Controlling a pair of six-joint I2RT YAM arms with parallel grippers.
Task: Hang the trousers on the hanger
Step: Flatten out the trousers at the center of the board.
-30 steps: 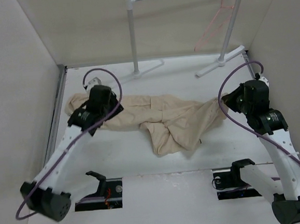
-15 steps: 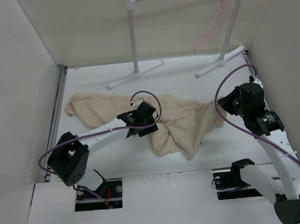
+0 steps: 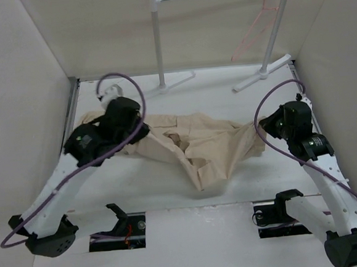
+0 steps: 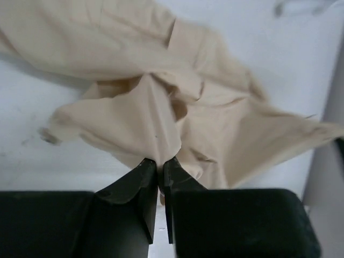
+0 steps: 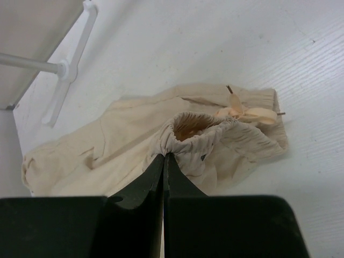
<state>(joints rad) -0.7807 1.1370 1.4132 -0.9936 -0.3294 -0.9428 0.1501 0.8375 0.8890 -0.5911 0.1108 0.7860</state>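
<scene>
The beige cotton cargo trousers lie crumpled across the white table, between the two arms. The left gripper is clenched on a fold of their cloth, and the right gripper pinches the gathered waistband. The thin pink wire hanger hangs on the white tubular rack behind.

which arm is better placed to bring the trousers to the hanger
Right, likely: the right gripper pinches the trousers at the waistband, and the hanger hangs from the rack on that side. The left gripper grips cloth near the middle.
</scene>
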